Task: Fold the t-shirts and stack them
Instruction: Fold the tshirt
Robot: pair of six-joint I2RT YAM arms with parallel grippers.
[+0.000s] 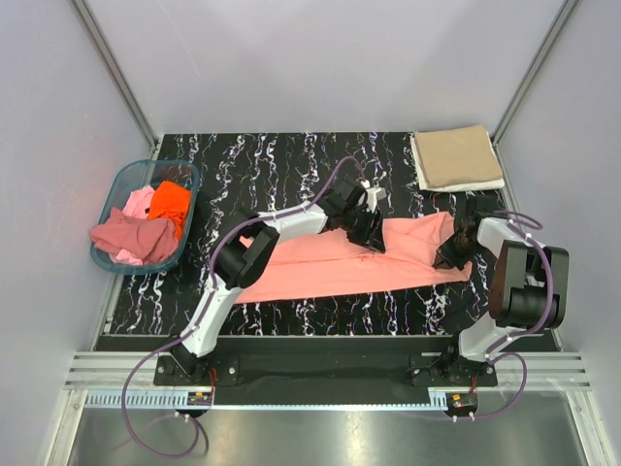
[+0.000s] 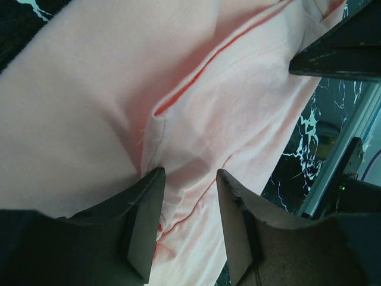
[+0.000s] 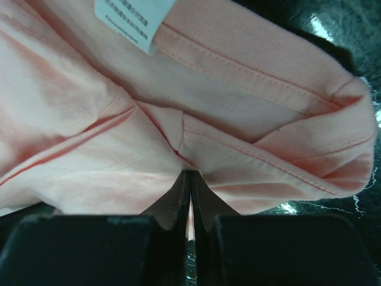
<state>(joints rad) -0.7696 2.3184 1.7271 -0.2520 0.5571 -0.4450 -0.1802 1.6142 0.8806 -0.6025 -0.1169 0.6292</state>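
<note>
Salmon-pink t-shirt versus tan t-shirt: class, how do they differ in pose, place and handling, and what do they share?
The salmon-pink t-shirt lies stretched long across the table; the tan t-shirt sits folded at its far right corner. The right gripper pinches the salmon-pink t-shirt; no gripper touches the tan t-shirt. Both lie on the table.

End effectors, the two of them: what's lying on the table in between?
The salmon-pink t-shirt lies stretched between the left end effector and the right end effector. The top external view shows it.
</note>
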